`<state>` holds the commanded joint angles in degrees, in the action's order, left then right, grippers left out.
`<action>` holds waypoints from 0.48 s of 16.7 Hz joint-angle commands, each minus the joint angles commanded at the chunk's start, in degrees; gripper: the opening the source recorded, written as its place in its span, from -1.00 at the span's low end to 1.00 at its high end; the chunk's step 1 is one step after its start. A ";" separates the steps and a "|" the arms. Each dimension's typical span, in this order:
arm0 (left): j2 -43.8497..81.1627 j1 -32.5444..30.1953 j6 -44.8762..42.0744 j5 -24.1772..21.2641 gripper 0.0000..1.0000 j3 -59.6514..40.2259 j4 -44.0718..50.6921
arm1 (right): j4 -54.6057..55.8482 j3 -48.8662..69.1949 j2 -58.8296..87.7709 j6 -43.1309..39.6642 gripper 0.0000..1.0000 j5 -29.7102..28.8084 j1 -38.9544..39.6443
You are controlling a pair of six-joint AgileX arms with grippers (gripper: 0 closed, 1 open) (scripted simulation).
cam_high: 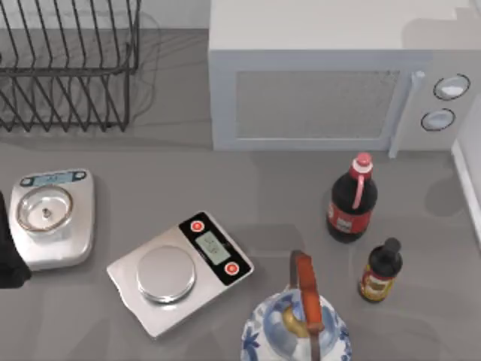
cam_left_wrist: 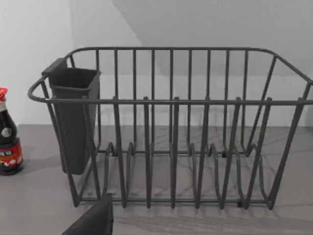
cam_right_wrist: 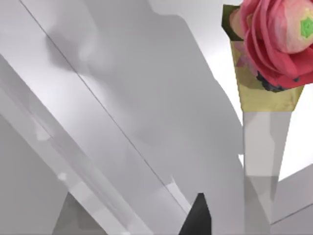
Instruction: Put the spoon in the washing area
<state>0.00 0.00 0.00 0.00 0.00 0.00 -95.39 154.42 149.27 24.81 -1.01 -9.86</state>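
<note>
- The left gripper [cam_left_wrist: 93, 221] is held at the table's left edge, beside a scale [cam_high: 52, 218] and facing the rack [cam_left_wrist: 171, 103]. Whether it is spread or closed cannot be told.
- The right gripper [cam_right_wrist: 198, 218] is parked near a flower [cam_right_wrist: 274, 39]; its state cannot be told either.
- Where the spoon lies cannot be told.
- The step in hand is judged to be the earliest one: nothing is seen gripped.
- Next, the spoon must be found and pinched, then carried to the rack, probably into its cup [cam_left_wrist: 73, 117].
</note>
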 joint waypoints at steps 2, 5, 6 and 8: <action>0.00 0.00 0.00 0.00 1.00 0.00 0.00 | -1.21 6.40 4.29 0.20 -1.00 -0.04 0.36; 0.00 0.00 0.00 0.00 1.00 0.00 0.00 | -2.02 11.43 7.64 0.34 -1.00 -0.09 0.68; 0.00 0.00 0.00 0.00 1.00 0.00 0.00 | -2.07 11.90 7.91 0.35 -1.00 -0.10 0.70; 0.00 0.00 0.00 0.00 1.00 0.00 0.00 | -2.07 11.90 7.91 0.35 -1.00 -0.10 0.70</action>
<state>0.00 0.00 0.00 0.00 0.00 0.00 -97.47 166.31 157.18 25.16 -1.11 -9.16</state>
